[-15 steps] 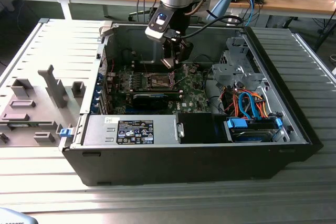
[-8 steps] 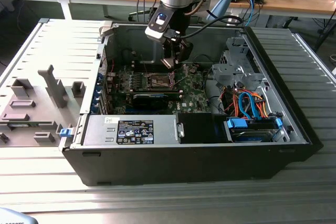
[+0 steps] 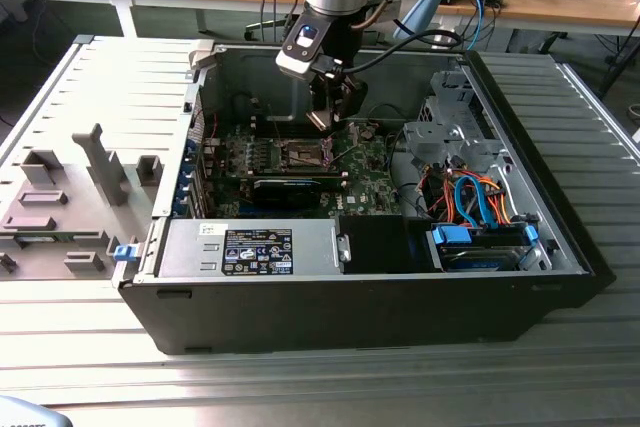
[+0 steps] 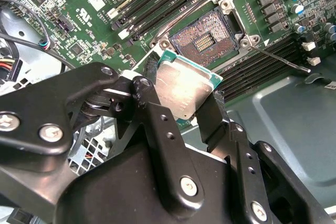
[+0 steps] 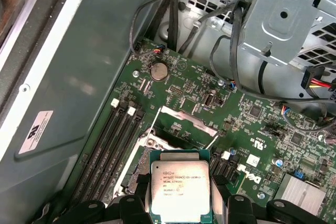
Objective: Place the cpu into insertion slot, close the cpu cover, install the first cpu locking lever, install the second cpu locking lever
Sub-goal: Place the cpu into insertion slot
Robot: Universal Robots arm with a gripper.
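Externally, the exterior view shows the tool (image 3: 331, 115) hanging inside the open computer case (image 3: 560, 247), which lies on the worktop (image 3: 90, 347). The tool is poised over the green board (image 3: 365, 182), close above the insertion slot (image 3: 303, 155).

Second wrist view: the black fingers (image 4: 152, 114) are drawn in narrowly on opposite edges of the cpu (image 4: 184, 90), whose silver-grey top is tilted. The cpu is held clear of the slot, just beside it and not seated. The slot's contact field is exposed. A thin locking lever (image 4: 278, 59) lies swung out beside the socket.

First wrist view: the cpu is gripped with its printed top facing the camera, in front of the socket's near edge. The cpu cover (image 5: 181, 119) stands raised beyond it. A coin cell (image 5: 158, 70) sits farther along the board.
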